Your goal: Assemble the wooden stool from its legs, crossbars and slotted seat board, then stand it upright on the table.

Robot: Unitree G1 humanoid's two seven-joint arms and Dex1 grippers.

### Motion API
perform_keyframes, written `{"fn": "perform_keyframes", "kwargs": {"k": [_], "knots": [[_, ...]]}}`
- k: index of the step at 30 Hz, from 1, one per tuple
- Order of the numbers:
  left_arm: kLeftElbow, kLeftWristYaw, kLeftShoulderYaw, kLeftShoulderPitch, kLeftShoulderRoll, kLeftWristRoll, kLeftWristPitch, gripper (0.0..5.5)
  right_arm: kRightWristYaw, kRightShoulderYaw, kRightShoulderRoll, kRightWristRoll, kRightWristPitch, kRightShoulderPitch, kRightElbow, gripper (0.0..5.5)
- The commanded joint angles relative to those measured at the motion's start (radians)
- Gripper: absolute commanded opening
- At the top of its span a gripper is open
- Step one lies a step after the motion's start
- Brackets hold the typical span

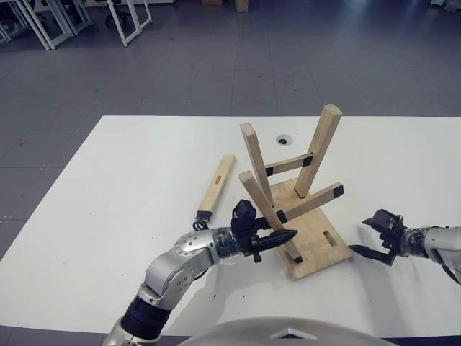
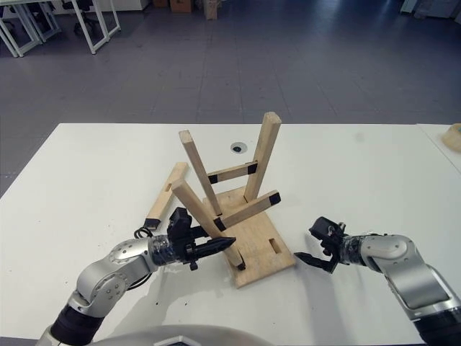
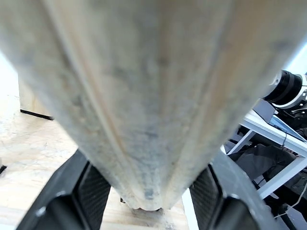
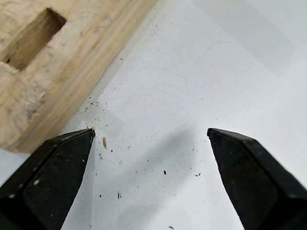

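Rough, unvarnished pale wood is seen in the seat board (image 4: 43, 67) and legs (image 1: 319, 150); the table (image 1: 130, 209) is surfaced in smooth matt white, the right gripper (image 4: 151, 132) moulded in matt black plastic.

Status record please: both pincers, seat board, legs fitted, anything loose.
left pincer: shut on the near slanted pale wooden leg
right pincer: open, empty, beside the board's right edge
slotted wooden seat board: flat on the white table, an empty slot showing
fitted: that leg, two taller wooden legs, two dark-ended wooden crossbars
loose: fourth wooden leg lying left of the board
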Motion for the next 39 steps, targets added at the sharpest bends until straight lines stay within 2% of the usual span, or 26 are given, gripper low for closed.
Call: {"fn": "perform_keyframes", "kwargs": {"k": [1, 6, 11, 15, 19, 22, 24, 27, 34, 39], "knots": [[0.043, 0.037, 0.060, -0.050, 0.015, 0.057, 0.004, 2.05, 0.001, 0.037, 0.034, -0.021, 0.039, 0.037, -0.024, 4.33], [0.050, 0.045, 0.078, -0.033, 0.004, 0.075, 0.004, 2.05, -0.015, 0.021, 0.095, 0.008, 0.056, 0.020, -0.074, 4.33], [0.027, 0.023, 0.074, -0.018, 0.021, 0.072, 0.021, 2.05, -0.145, -0.136, 0.297, 0.148, 0.116, -0.159, -0.056, 4.33], [0.035, 0.017, 0.076, -0.026, 0.018, 0.077, 0.023, 2.04, -0.158, -0.166, 0.346, 0.229, 0.202, -0.204, -0.089, 4.33], [0.032, 0.022, 0.074, -0.014, 0.014, 0.081, 0.019, 2.04, -0.155, -0.090, 0.366, 0.192, 0.206, -0.259, -0.055, 4.33], [0.034, 0.021, 0.073, -0.017, 0.013, 0.081, 0.020, 2.04, -0.154, 0.035, 0.415, 0.087, 0.155, -0.342, 0.121, 4.33], [0.041, 0.011, 0.071, -0.030, 0.016, 0.080, 0.023, 2.04, -0.146, 0.075, 0.428, 0.038, 0.125, -0.366, 0.205, 4.33], [0.040, 0.012, 0.078, -0.034, 0.018, 0.080, 0.025, 2.04, -0.126, 0.100, 0.404, -0.010, 0.099, -0.350, 0.255, 4.33], [0.037, 0.024, 0.090, -0.016, 0.021, 0.089, 0.017, 2.04, -0.094, 0.080, 0.315, -0.012, 0.139, -0.268, 0.138, 4.33], [0.043, 0.033, 0.100, -0.018, 0.019, 0.092, 0.013, 2.04, -0.123, 0.071, 0.327, -0.022, 0.154, -0.273, 0.143, 4.33]]}}
